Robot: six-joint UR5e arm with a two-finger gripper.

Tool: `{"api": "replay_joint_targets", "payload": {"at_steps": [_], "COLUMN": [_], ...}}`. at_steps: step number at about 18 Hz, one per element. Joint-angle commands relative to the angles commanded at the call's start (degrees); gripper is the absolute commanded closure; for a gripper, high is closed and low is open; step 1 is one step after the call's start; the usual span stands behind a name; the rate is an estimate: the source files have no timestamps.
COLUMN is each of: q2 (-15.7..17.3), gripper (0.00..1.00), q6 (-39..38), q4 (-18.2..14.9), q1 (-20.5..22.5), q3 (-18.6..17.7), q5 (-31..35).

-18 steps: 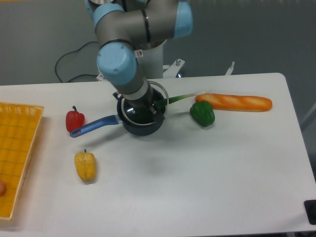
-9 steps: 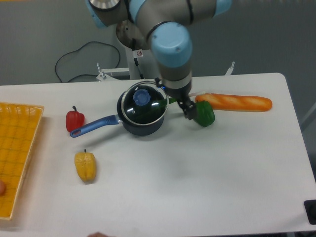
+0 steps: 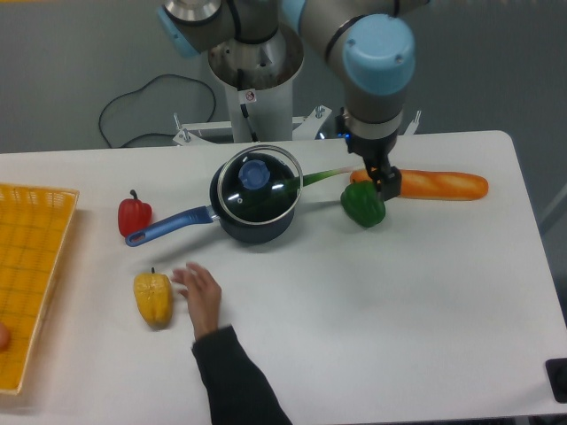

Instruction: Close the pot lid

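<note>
Pot lid (image 3: pixel 257 185) is sitting on the pot (image 3: pixel 254 219), well apart from the gripper (image 3: pixel 386 184), which is hanging high above the green pepper (image 3: pixel 363 204). The fingers are spread.

The pot (image 3: pixel 254 221) with the pot lid (image 3: pixel 257 185) on it has bare table in front, but its right flank is hemmed by a green pepper (image 3: pixel 363 204), a baguette (image 3: pixel 431 183) and the gripper (image 3: pixel 386 184) hanging high above them. On the left its handle reaches toward a red pepper (image 3: pixel 134 215) — below that, a person's hand (image 3: pixel 200 290) lies just beside a yellow pepper (image 3: pixel 153 297). A yellow basket (image 3: pixel 31 266) takes the left edge — the right front of the table (image 3: pixel 407 328) is open.
</note>
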Motion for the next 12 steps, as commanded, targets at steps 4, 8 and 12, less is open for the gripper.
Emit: {"api": "replay_joint_targets", "payload": {"at_steps": [4, 8, 12], "q2": [0.5, 1.3, 1.9], "gripper": [0.0, 0.0, 0.0], "q6": [2.6, 3.3, 3.2], "q4": [0.1, 0.2, 0.1], "q1": [2.8, 3.4, 4.4], "q3": [-0.3, 0.1, 0.4], "q5": [-1.1, -1.0, -3.1]}}
